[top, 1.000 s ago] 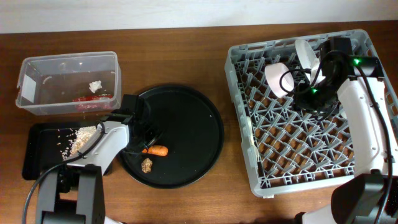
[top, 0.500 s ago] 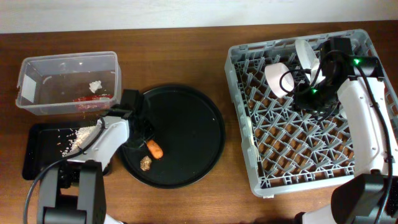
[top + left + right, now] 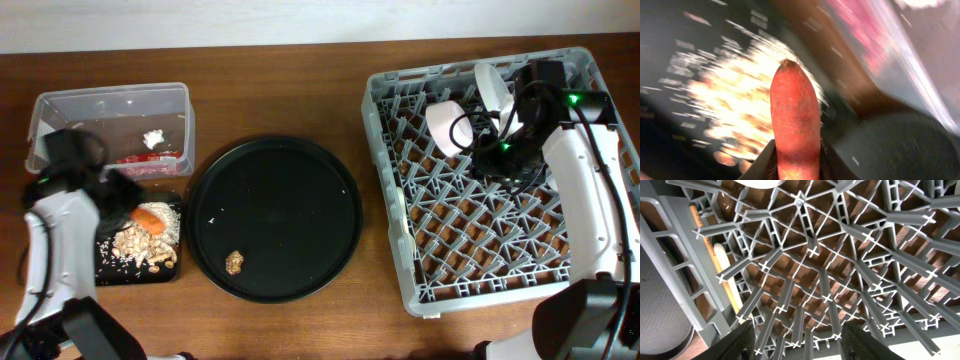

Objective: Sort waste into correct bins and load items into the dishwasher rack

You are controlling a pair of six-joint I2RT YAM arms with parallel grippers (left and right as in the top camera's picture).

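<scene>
Clamped tight between the fingers of the left tool [image 3: 795, 162]: an orange carrot [image 3: 794, 115], stub end pointing outward, the background a smear in the wrist view. Directly beneath it, at the near left of the wooden counter [image 3: 280, 90], the shallow black tray [image 3: 172, 270], heaped with beige rice-and-fish scraps [image 3: 135, 248]. Just beyond that tray, on its far side, the clear plastic tub [image 3: 110, 92], with a red shiny wrapper [image 3: 150, 158] and a white tissue bit [image 3: 153, 139] lying inside. Immediately right of both, the large round black tray [image 3: 290, 190], carrying a small brown lump [image 3: 235, 263] close to its near-left rim. Well apart on the right of the counter, the right tool [image 3: 800, 347], fingers part open and gripping nothing, hanging over the lattice floor of the grey dishwasher rack [image 3: 470, 250]. Toward the rack's far side, beside the right arm, a white bowl [image 3: 443, 126] tipped on its side and a pale dish [image 3: 492, 88] standing on edge among the pegs. Along the rack's left wall, a thin wooden chopstick [image 3: 704, 235], with a white plastic piece [image 3: 720, 260] just beside it, partly hidden by the ribs.
</scene>
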